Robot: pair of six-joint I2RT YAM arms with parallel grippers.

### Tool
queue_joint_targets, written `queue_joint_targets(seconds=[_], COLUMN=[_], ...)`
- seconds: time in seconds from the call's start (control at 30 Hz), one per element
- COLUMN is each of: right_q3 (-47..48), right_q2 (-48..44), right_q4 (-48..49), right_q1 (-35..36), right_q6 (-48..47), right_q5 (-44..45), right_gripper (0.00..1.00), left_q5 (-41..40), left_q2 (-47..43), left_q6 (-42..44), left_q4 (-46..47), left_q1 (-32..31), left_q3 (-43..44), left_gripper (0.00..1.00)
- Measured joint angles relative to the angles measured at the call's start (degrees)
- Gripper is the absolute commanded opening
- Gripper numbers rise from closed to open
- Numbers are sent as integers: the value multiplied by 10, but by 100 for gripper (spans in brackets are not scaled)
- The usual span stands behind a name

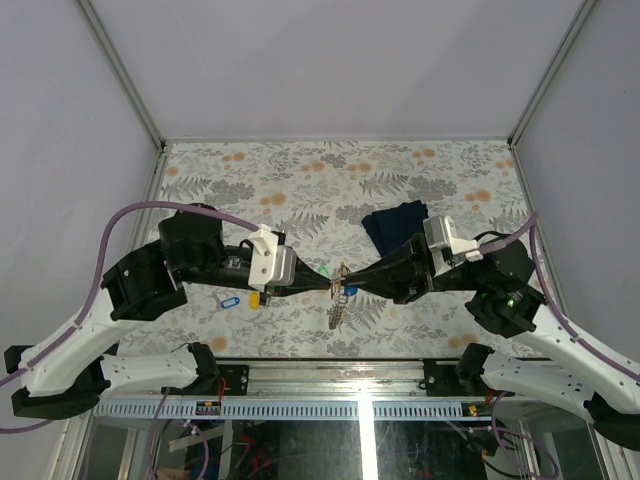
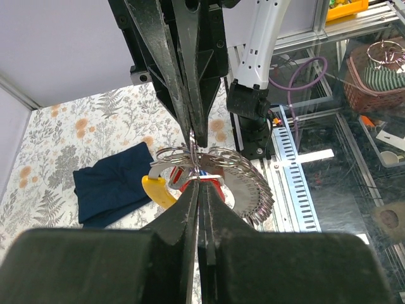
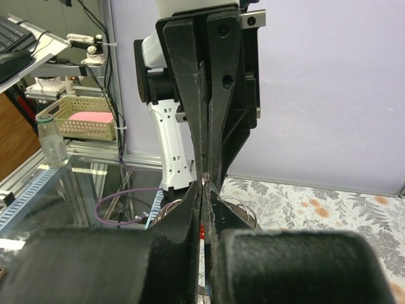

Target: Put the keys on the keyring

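Floral tabletop inside plain pale walls. We see the keyring lifted off the surface, close to the middle of the near edge, with its toothed rim fanned out and its red and yellow tags hanging under it. Both hands meet on it tip to tip. The left hand is clenched on the thin silver wire of the keyring, and the right hand is pinched tight on the same wire from the opposite side. Two keys lie flat on the tabletop under the left arm, toward the near-left part: blue-tag key and yellow-tag key, just beside each other. We also see a small green bit at the left fingers in the top view but cannot tell what it is. Navy cloth sits folded farther from the near edge, behind the right hand.
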Motion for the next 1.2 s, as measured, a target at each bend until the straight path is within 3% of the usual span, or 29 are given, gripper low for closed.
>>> queue_joint_targets(seconds=[0.6,0.93,1.2], right_q3=[-38,-47,-47], right_q2=[2,10,10], right_q4=[125,192,197], right_q1=[0,0,0], right_q6=[56,82,81], right_q5=[56,66,40], right_gripper=[0,0,0], left_q5=[-3,-1,-1], left_q2=[-15,-23,-63], left_q6=[-12,-33,-64], left_q4=[76,114,182], left_q1=[0,0,0], left_q3=[-36,-67,-123], left_gripper=[0,24,25])
